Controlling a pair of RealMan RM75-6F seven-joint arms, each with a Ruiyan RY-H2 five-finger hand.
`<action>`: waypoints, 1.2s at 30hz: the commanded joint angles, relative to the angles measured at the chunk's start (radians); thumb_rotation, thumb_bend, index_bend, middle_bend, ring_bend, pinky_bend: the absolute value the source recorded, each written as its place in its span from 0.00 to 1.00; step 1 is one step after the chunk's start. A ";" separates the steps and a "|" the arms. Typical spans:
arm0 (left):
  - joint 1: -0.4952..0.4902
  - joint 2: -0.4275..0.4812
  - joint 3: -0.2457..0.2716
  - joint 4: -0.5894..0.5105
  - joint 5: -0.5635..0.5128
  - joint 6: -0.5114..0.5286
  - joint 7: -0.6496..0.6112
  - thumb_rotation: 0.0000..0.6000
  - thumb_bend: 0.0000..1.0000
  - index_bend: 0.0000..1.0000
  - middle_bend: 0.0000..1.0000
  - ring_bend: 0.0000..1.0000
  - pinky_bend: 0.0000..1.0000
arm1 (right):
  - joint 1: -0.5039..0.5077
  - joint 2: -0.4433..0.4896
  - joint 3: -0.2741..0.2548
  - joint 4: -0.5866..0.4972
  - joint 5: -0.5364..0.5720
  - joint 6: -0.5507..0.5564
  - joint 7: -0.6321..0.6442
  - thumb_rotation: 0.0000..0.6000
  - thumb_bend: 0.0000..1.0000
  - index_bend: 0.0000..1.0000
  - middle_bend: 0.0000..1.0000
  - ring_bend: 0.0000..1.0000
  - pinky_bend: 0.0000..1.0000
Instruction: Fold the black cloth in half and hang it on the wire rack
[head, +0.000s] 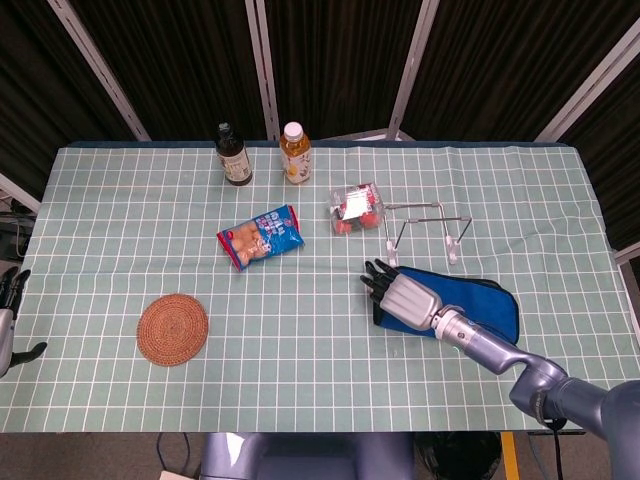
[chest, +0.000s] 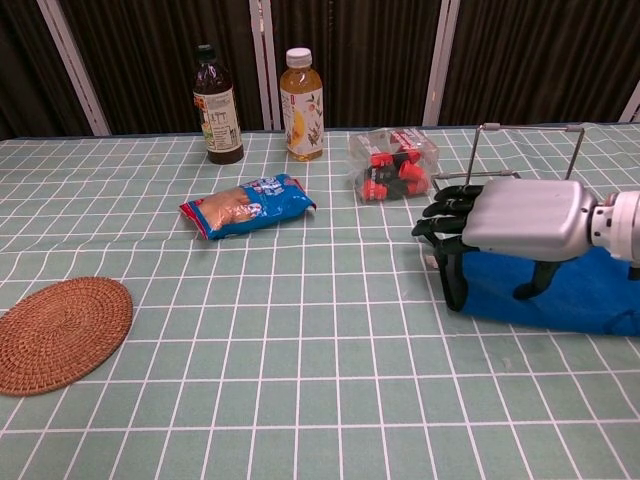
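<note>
Dark pleated curtains hung behind the counter, which wore a pale green cloth ruled in white squares. The right hand, metal-backed with black fingers held apart and gripping nothing, hovered over the near-left end of the cloth, a limp blue fabric with a black edging lying flat beneath and to the right of the hand. The wire rack, thin bent rod on small white feet, stood just beyond the hand. A shallow pinch could have lifted only the edging, leaving the fold crooked; a wide sweep could have knocked the light rack over. The left hand rested well off to the left, its state unclear.
</note>
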 joint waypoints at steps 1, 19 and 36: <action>0.000 0.000 0.000 0.001 -0.002 -0.001 -0.001 1.00 0.00 0.00 0.00 0.00 0.00 | 0.004 -0.006 -0.004 0.005 0.000 0.001 0.003 1.00 0.05 0.29 0.05 0.00 0.00; -0.004 -0.001 -0.001 0.005 -0.008 -0.006 -0.004 1.00 0.00 0.00 0.00 0.00 0.00 | 0.012 -0.047 -0.021 0.046 0.033 -0.021 -0.014 1.00 0.06 0.30 0.05 0.00 0.00; -0.007 -0.003 0.001 0.003 -0.008 -0.006 0.001 1.00 0.00 0.00 0.00 0.00 0.00 | 0.006 -0.067 -0.055 0.099 0.010 0.047 0.040 1.00 0.23 0.44 0.10 0.00 0.00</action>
